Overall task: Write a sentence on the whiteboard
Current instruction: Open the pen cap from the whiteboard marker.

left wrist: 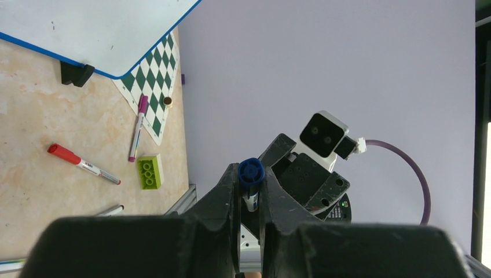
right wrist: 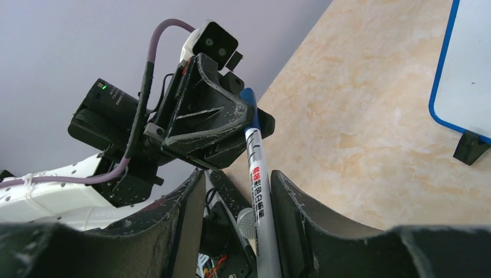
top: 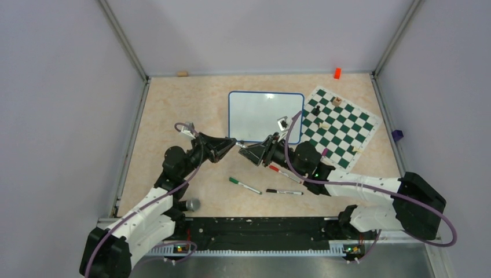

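The whiteboard point(top: 266, 116) lies flat at the middle back of the table, with a blue frame and a white face on which no sentence shows. It also shows in the left wrist view point(left wrist: 87, 29) and the right wrist view point(right wrist: 469, 58). My two grippers meet tip to tip above the table, just in front of the board. A blue marker point(right wrist: 257, 185) runs between them. My left gripper point(left wrist: 250, 174) is shut on its blue cap point(left wrist: 251, 171). My right gripper point(right wrist: 238, 179) stands open around the silver barrel, which rests against one finger with a gap at the other.
A green-and-white chess mat point(top: 339, 124) with a few pieces lies right of the board. Red point(top: 284, 172), green point(top: 244, 185) and black point(top: 284, 191) markers lie in front of the grippers. A pink marker point(left wrist: 138, 127) and a lime brick point(left wrist: 150, 171) lie near the mat.
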